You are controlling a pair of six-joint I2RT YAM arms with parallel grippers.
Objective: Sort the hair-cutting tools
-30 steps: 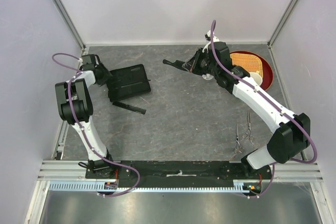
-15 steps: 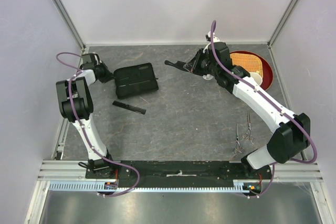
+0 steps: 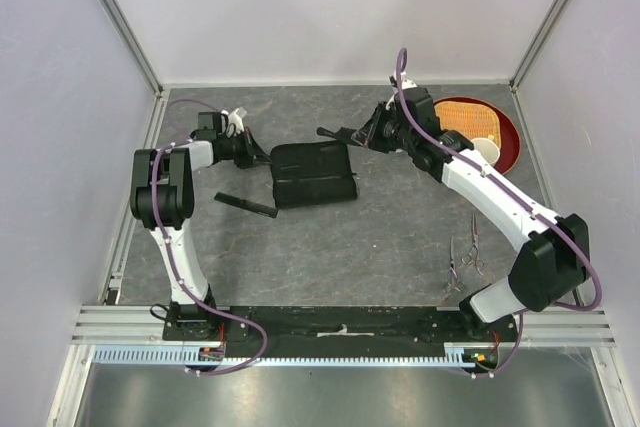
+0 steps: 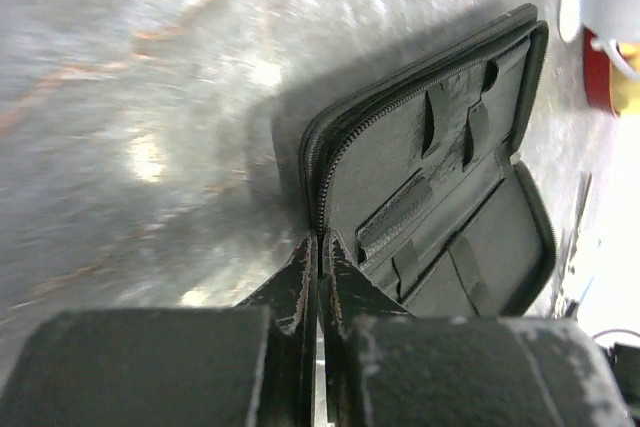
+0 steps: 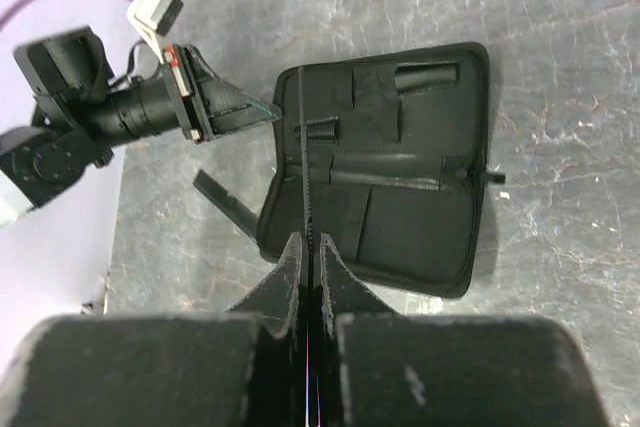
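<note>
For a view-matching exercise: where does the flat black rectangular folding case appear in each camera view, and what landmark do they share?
Top external: flat black rectangular folding case near the centre.
Left wrist: case open, filling the right half.
Right wrist: case open at centre.
Shared landmark: left gripper at the case's edge.

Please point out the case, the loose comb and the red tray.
case [image 3: 313, 175]: top view, open inside.
loose comb [image 3: 246, 205]: top view, its middle.
red tray [image 3: 511, 147]: top view, right rim.
</note>
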